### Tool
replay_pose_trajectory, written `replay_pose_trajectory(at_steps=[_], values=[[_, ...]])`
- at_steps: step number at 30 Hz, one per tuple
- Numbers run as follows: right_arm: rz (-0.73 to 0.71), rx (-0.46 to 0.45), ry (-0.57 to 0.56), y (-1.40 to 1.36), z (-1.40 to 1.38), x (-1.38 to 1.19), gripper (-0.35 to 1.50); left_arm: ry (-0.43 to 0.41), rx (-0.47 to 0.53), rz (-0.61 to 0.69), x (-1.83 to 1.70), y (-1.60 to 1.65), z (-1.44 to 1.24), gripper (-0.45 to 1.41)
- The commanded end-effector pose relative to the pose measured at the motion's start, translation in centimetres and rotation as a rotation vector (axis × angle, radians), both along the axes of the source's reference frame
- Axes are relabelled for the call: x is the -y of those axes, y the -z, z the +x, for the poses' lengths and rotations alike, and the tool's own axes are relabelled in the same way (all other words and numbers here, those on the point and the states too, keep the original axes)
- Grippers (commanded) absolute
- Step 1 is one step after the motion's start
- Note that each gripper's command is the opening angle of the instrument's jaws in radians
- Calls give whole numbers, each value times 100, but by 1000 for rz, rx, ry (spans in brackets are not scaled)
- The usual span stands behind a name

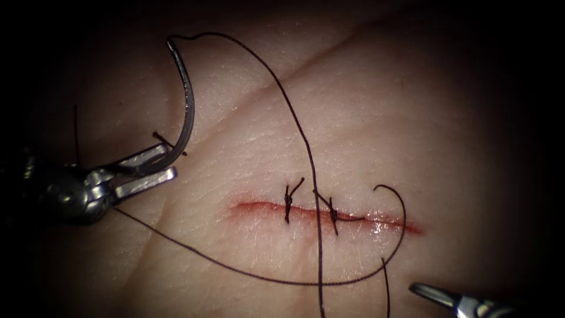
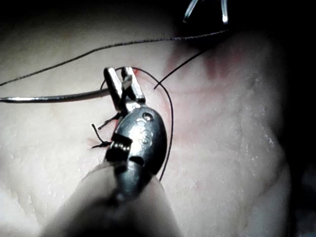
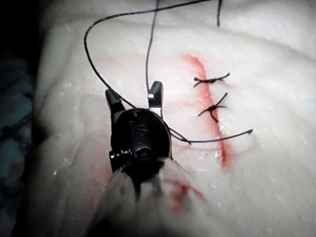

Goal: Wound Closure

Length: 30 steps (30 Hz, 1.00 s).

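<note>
My left tool (image 1: 170,161) holds the curved needle (image 1: 189,100) close to its pointed end, jaws shut on it (image 2: 119,75). The needle stands free above the tissue (image 1: 447,118), left of the cut (image 1: 259,207), its thread end uppermost. Dark thread (image 1: 294,112) runs from that end down across the cut, and a second strand loops below the cut and rises at its right end. Two knotted stitches (image 1: 288,203) (image 1: 333,215) cross the cut. My right tool (image 1: 421,288) hovers below the cut's right end, jaws open (image 3: 134,93) and holding nothing; thread passes just beyond them.
Red fluid lines the cut (image 3: 217,128) and wets its right end (image 1: 382,227). A short loose piece of thread (image 1: 159,136) lies on the tissue beside the needle. A skin fold (image 1: 318,59) runs diagonally above the cut.
</note>
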<state>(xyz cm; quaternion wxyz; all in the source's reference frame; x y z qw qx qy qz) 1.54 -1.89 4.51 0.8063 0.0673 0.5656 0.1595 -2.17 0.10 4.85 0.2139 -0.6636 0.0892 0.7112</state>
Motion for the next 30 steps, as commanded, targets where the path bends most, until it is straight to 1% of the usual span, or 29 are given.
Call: replay_pose_trajectory(at_steps=[1,2,4,6,7,9,10,13,14,16,18,21,23,24,25,26,27,29,30], values=[[-42,24,9,-29,4,-7,146,-1,1,1,4,-5,-5,-45],[-54,34,11,-39,4,-11,146,-1,1,1,4,-5,-5,-45],[-66,38,12,-44,4,-12,146,-1,1,1,4,-5,-5,-45],[-92,59,24,-67,4,-17,146,-1,1,1,4,-5,-5,-45],[-105,80,47,-84,3,-17,146,-2,1,1,4,-5,-4,-45],[-115,104,76,-104,2,-13,146,-2,2,1,4,-5,-3,-45],[-121,105,95,-118,2,-6,146,-4,2,1,4,-4,-2,-45],[-152,94,111,-133,3,4,146,-3,0,2,4,-4,-1,-45],[-159,81,130,-136,4,11,143,-2,0,2,4,-4,-1,-45],[-169,74,136,-134,5,11,143,-2,0,2,4,-4,-2,-45],[-185,53,152,-124,8,11,140,-2,-1,2,4,-4,-2,-45],[-192,50,160,-117,11,10,138,-2,-1,1,5,-4,-2,-45],[-199,37,144,-110,12,10,121,-2,-1,1,6,-3,-2,-45],[-199,37,144,-110,12,10,121,-2,-1,1,6,-3,-2,-45],[-208,29,138,-109,12,11,106,-2,-1,1,6,-3,-2,-45],[-211,14,125,-108,12,11,69,-2,-1,1,6,-2,-2,-45],[-212,14,125,-108,12,11,52,-2,-1,1,6,-2,-2,-45],[-213,10,128,-110,12,12,-35,-2,-1,1,6,-2,-2,-45],[-214,6,130,-112,11,11,-35,-2,-1,1,6,-2,-2,-45]])
